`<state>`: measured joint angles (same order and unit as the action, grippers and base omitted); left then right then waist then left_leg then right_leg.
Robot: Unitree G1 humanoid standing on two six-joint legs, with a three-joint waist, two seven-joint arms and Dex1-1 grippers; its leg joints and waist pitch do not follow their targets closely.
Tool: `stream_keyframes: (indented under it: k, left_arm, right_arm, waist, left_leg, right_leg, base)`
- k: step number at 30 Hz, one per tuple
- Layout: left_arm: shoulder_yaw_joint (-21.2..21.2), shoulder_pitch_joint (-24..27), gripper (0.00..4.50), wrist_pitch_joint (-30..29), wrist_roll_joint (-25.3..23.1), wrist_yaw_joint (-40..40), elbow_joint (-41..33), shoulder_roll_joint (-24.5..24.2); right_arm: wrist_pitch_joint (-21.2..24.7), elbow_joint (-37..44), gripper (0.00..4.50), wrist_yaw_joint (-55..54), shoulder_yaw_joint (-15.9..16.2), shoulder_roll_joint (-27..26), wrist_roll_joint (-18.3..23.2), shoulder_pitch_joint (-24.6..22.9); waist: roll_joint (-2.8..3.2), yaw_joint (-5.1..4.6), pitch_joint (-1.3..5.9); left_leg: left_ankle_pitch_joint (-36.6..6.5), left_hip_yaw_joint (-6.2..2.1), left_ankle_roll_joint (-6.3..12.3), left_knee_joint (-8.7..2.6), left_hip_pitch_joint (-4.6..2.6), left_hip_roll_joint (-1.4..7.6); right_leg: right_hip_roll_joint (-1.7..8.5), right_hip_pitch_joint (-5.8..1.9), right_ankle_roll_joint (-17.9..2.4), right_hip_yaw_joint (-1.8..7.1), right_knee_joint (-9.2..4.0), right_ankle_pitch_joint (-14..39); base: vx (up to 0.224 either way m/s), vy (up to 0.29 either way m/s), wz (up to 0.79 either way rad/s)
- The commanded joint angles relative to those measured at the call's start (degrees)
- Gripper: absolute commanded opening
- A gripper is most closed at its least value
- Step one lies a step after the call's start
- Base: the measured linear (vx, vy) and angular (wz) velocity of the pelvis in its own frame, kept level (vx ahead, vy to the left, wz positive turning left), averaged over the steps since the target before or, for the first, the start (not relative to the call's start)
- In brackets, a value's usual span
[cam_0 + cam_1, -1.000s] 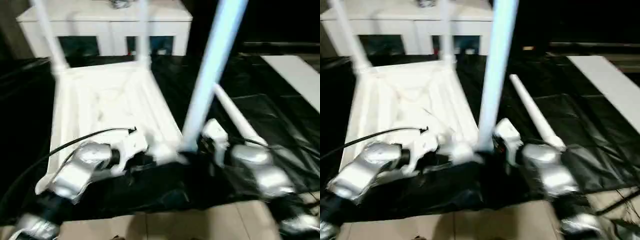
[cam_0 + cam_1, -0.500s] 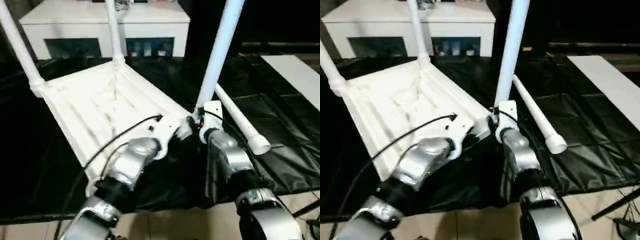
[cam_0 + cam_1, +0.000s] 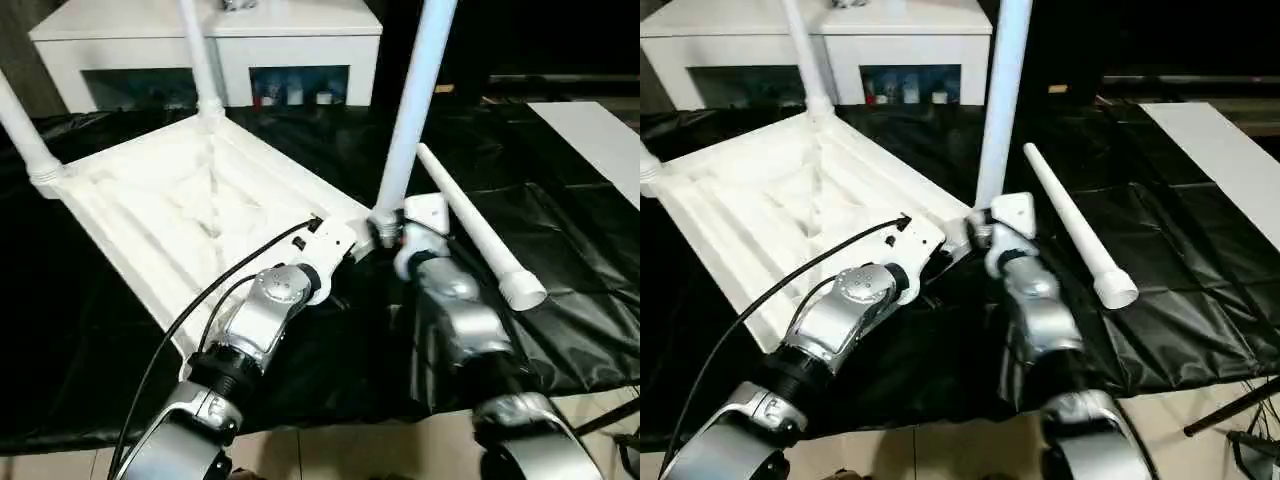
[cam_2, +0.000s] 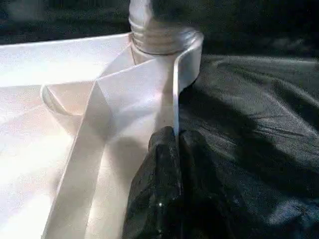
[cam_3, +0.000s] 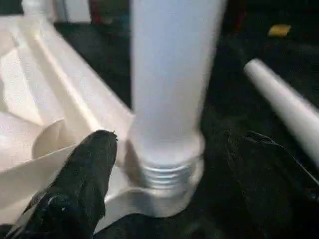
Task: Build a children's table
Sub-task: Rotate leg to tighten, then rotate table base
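The white tabletop (image 3: 180,210) lies upside down on the black cloth, ribs up. Three legs stand in its corner sockets: one at the far left (image 3: 20,125), one at the back (image 3: 200,55) and one at the near right corner (image 3: 410,110). Another leg (image 3: 470,225) lies loose on the cloth to the right. My left gripper (image 4: 175,144) is shut on the thin rim of the tabletop beside that near right socket. My right gripper (image 5: 172,147) is open, its fingers (image 5: 92,169) standing on either side of the upright leg's threaded base (image 5: 167,172) with small gaps.
A white glass-door cabinet (image 3: 210,30) stands behind the work table. A flat white board (image 3: 600,140) lies at the far right on the black cloth (image 3: 560,230). Pale floor (image 3: 350,450) shows below the table's front edge.
The tabletop has turned on the cloth, its far end swinging left. Both arms have reached forward with its near right corner. The loose leg has stayed where it was.
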<state>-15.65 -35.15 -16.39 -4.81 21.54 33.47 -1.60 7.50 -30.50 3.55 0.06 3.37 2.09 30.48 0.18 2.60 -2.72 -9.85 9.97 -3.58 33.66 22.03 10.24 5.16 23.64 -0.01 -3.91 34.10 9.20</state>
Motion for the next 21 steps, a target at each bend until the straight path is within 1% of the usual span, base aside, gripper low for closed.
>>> stream_keyframes:
  k: [1, 2, 3, 4, 5, 6, 7, 8, 9, 10, 11, 12, 13, 14, 15, 16, 17, 18, 19, 20, 21]
  left_arm:
    - [2.65, -1.60, 0.55, 3.79, 1.93, -0.14, 0.83, 0.50]
    - [4.17, -1.88, 0.55, 2.97, 3.56, 0.40, 0.12, 0.77]
    - [4.17, -1.88, 0.55, 2.97, 3.56, 0.40, 0.12, 0.77]
    - [4.77, -2.02, 0.58, 2.79, 3.99, 0.31, -0.45, 0.68]
    - [5.71, -1.88, 0.79, 2.68, 4.70, 0.88, -2.65, -0.21]
    - [5.90, -1.79, 0.79, 2.54, 4.83, 1.09, -3.32, -0.56]
    - [6.50, -1.17, 0.96, 1.98, 4.83, 1.55, -5.70, -2.10]
    - [7.27, -0.52, 0.98, 1.43, 4.46, 1.01, -7.96, -3.78]
    - [7.36, -0.47, 1.01, 1.47, 4.41, 0.92, -8.11, -3.96]
    - [8.12, -0.02, 1.07, 0.32, 4.90, 1.19, -9.52, -4.77]
    - [8.96, 0.69, 1.17, -1.10, 5.15, 1.59, -11.30, -6.13]
    - [9.61, 1.53, 1.17, -2.97, 4.89, 1.93, -13.29, -7.93]
    - [9.90, 1.95, 1.29, -3.88, 4.78, 2.17, -14.22, -8.82]
    - [10.98, 3.46, 1.36, -6.84, 4.31, 3.19, -17.09, -12.22]
    - [11.66, 4.27, 1.36, -8.27, 3.96, 3.75, -18.42, -14.26]
    - [12.46, 5.22, 1.36, -9.90, 3.59, 4.43, -19.87, -16.66]
    - [13.34, 6.38, 1.55, -12.30, 2.53, 5.47, -20.81, -20.51]
    - [14.18, 7.39, 1.69, -13.91, 0.87, 6.03, -20.96, -24.66]
    - [14.43, 7.64, 1.69, -14.18, 0.27, 6.08, -20.86, -25.88]
    - [15.24, 8.73, 1.76, -15.43, -1.83, 6.34, -20.75, -30.60]
    - [15.72, 9.46, 1.86, -16.43, -3.15, 6.74, -20.68, -33.66]
  right_arm:
    - [1.91, 2.78, 3.89, -0.27, -0.78, 0.69, -0.07, -2.15]
    - [1.96, 2.99, 3.89, -0.56, -0.61, 1.00, -0.43, -2.82]
    - [1.96, 2.99, 3.89, -0.56, -0.61, 1.00, -0.43, -2.82]
    - [2.09, 2.98, 3.89, -0.80, -0.56, 1.09, -0.62, -3.13]
    - [2.31, 2.99, 3.89, -1.31, -0.88, 0.94, -0.46, -3.61]
    - [2.42, 2.96, 3.89, -1.42, -0.95, 0.90, -0.42, -3.69]
    - [2.74, 3.47, 3.89, -1.70, -1.11, 0.62, -0.43, -4.05]
    - [3.02, 4.13, 3.89, -1.95, -1.19, 0.38, -0.43, -4.36]
    - [3.13, 4.34, 3.89, -1.99, -1.18, 0.36, -0.42, -4.46]
    - [3.60, 4.46, 3.89, -1.70, -1.00, 0.37, -0.35, -4.48]
    - [4.20, 4.89, 3.89, -1.47, -0.63, 0.35, -0.51, -4.69]
    - [4.80, 4.87, 3.89, -1.28, -0.39, 0.28, -0.56, -4.72]
    - [5.05, 4.75, 3.89, -1.14, -0.27, 0.26, -0.57, -4.69]
    - [5.65, 3.81, 3.89, -0.69, 0.23, 0.25, -0.75, -4.39]
    - [5.84, 3.12, 3.89, -0.57, 0.56, 0.26, -1.00, -4.17]
    - [6.01, 2.19, 3.89, -0.43, 0.95, 0.29, -1.31, -3.85]
    - [6.10, 0.70, 3.89, 0.03, 0.98, 0.07, -1.11, -3.17]
    - [6.10, -0.88, 3.89, 0.09, 1.17, -0.12, -1.33, -2.37]
    - [6.08, -1.38, 3.89, 0.02, 1.28, -0.13, -1.51, -2.10]
    - [6.04, -3.04, 3.89, -0.19, 1.51, -0.33, -1.95, -1.09]
    - [5.97, -4.05, 3.89, -0.15, 1.43, -0.61, -1.83, -0.41]
  waist:
    - [-0.53, 0.07, 3.78]
    - [-0.29, 0.11, 3.76]
    - [-0.37, 0.07, 3.84]
    - [-0.32, 0.00, 3.74]
    - [-0.26, -0.07, 3.73]
    - [-0.32, -0.12, 3.75]
    - [-0.33, -0.22, 3.82]
    - [-0.21, -0.43, 3.85]
    - [-0.17, -0.46, 3.81]
    - [-0.14, -0.64, 3.77]
    - [-0.16, -0.59, 3.80]
    - [-0.04, -0.63, 3.81]
    - [0.23, -0.55, 3.87]
    - [0.20, -0.73, 3.89]
    - [0.14, -0.69, 4.12]
    - [0.26, -0.89, 3.93]
    - [0.52, -0.85, 3.93]
    - [0.32, -0.88, 3.85]
    - [0.67, -1.00, 3.73]
    - [0.76, -0.98, 3.65]
    - [0.59, -0.88, 3.60]
  left_leg:
    - [-12.99, -0.32, 3.59, -3.85, -0.84, 2.04]
    - [-13.98, -0.38, 3.07, -3.93, -0.80, 2.02]
    - [-14.11, -0.48, 2.79, -3.96, -0.68, 2.09]
    - [-14.87, -0.52, 2.45, -4.07, -0.67, 2.12]
    - [-15.23, -0.54, 2.30, -4.08, -0.71, 2.12]
    - [-15.44, -0.57, 2.13, -4.08, -0.68, 2.16]
    - [-15.16, -0.61, 2.18, -4.10, -0.54, 2.15]
    - [-14.84, -0.66, 2.26, -4.10, -0.42, 2.22]
    - [-14.72, -0.66, 2.23, -4.11, -0.45, 2.25]
    - [-14.63, -0.59, 2.17, -4.08, -0.55, 2.23]
    - [-14.47, -0.57, 2.23, -4.04, -0.59, 2.18]
    - [-13.56, -0.57, 2.23, -4.04, -0.51, 2.19]
    - [-13.39, -0.60, 2.04, -4.02, -0.66, 2.30]
    - [-12.81, -0.65, 1.97, -4.06, -0.49, 2.35]
    - [-11.79, -0.69, 1.88, -3.93, -0.55, 2.32]
    - [-11.55, -0.63, 1.96, -4.03, -0.42, 2.21]
    - [-12.11, -0.52, 1.57, -3.92, -0.85, 2.27]
    - [-12.52, -0.47, 1.32, -3.99, -0.85, 2.18]
    - [-13.04, -0.54, 0.83, -4.11, -0.92, 2.18]
    - [-13.71, -0.46, 0.49, -4.16, -1.16, 2.27]
    - [-14.77, -0.52, -0.26, -4.22, -1.32, 2.31]
  right_leg:
    - [2.62, -2.87, -9.42, 2.28, -4.51, 14.53]
    - [2.78, -2.88, -9.57, 2.28, -4.68, 15.96]
    - [2.84, -2.98, -9.61, 2.24, -4.59, 16.08]
    - [2.72, -2.84, -9.56, 2.17, -4.66, 16.53]
    - [2.69, -2.79, -9.45, 2.16, -4.69, 16.70]
    - [2.80, -2.83, -9.53, 2.17, -4.62, 16.73]
    - [2.77, -2.92, -9.63, 2.16, -4.51, 16.11]
    - [2.79, -2.95, -9.88, 2.18, -4.28, 14.96]
    - [2.75, -2.89, -9.87, 2.18, -4.26, 14.66]
    - [2.62, -2.86, -9.97, 2.18, -4.14, 14.21]
    - [2.59, -2.85, -9.97, 2.18, -4.15, 14.00]
    - [2.56, -2.92, -10.31, 2.21, -3.91, 12.88]
    - [2.56, -2.87, -10.56, 2.23, -3.73, 12.19]
    - [2.52, -3.00, -10.89, 2.21, -3.46, 10.89]
    - [2.55, -3.10, -11.25, 2.22, -3.07, 9.46]
    - [2.37, -2.99, -11.32, 2.25, -3.19, 9.24]
    - [2.34, -2.70, -11.48, 2.28, -3.23, 9.41]
    - [2.22, -2.67, -11.41, 2.32, -3.14, 10.28]
    - [2.17, -2.55, -11.27, 2.34, -3.20, 11.03]
    - [2.06, -2.37, -11.11, 2.38, -3.43, 11.56]
    - [2.08, -2.22, -11.16, 2.42, -3.26, 12.44]
  base:
    - [0.000, 0.000, 0.00]
    - [0.000, 0.000, 0.00]
    - [0.000, 0.000, 0.00]
    - [0.000, 0.000, 0.00]
    - [0.000, 0.000, 0.00]
    - [0.000, 0.000, 0.00]
    - [0.000, 0.000, 0.00]
    - [0.000, 0.000, 0.00]
    - [0.000, 0.000, 0.00]
    - [0.000, 0.000, 0.00]
    - [0.000, 0.000, 0.00]
    - [0.000, 0.000, 0.00]
    - [0.000, 0.000, 0.00]
    - [0.000, 0.000, 0.00]
    - [0.000, 0.000, 0.00]
    - [0.000, 0.000, 0.00]
    - [0.000, 0.000, 0.00]
    - [0.000, 0.000, 0.00]
    - [0.000, 0.000, 0.00]
    - [0.000, 0.000, 0.00]
    - [0.000, 0.000, 0.00]
